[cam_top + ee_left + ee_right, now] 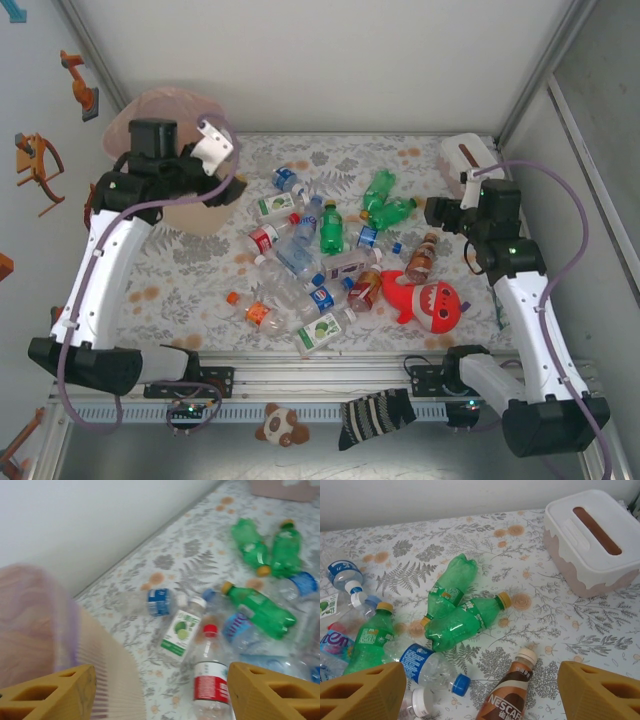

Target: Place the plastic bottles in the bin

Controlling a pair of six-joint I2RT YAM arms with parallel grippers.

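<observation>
The bin (112, 675) (blurred) runs off the left wrist view's left edge

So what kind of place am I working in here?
Probably an enclosed lab test cell, not a home: white panel walls, metal frame posts, and a mounting rail along the near edge of the table.

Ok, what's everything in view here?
bottles: about fifteen, mostly clear, three green, two brown, piled mid-table
bin: one, beige with pink liner, far left
box: one, white, far right
shark: one, red, right of bottles
sock: one, striped, near rail
plush: one, brown-white, near rail
table: one, grey floral
left gripper: open, by bin
right gripper: open, above rightmost bottles
</observation>
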